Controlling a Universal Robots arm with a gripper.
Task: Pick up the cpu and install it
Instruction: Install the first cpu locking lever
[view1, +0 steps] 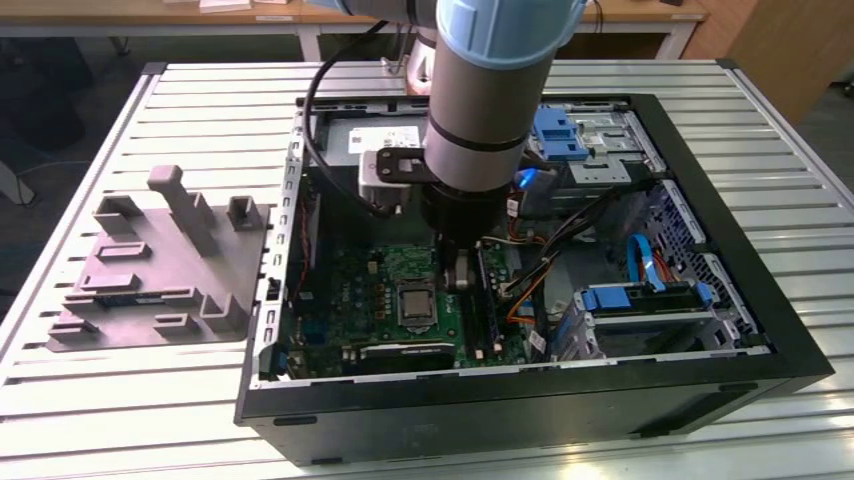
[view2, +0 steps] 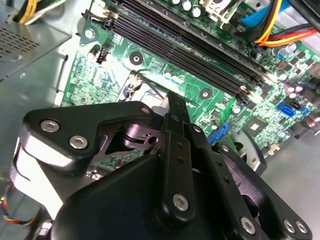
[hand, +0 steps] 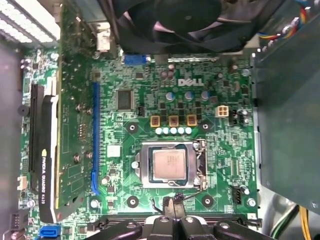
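Jaws drawn together, gripping nothing, the gripper (hand: 174, 206) hovers just beside the cpu (hand: 169, 165), which already lies seated in its socket (hand: 172, 165) on the motherboard (hand: 130, 135); installing seems nearly done, with the frame needing latching. Arm (view1: 487, 90) stands upright over the computer case (view1: 747, 300)

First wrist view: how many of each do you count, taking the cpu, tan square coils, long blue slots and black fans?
cpu, seated in its socket: 1
tan square coils: 3
long blue slot: 1
black fan: 1
Total: 6
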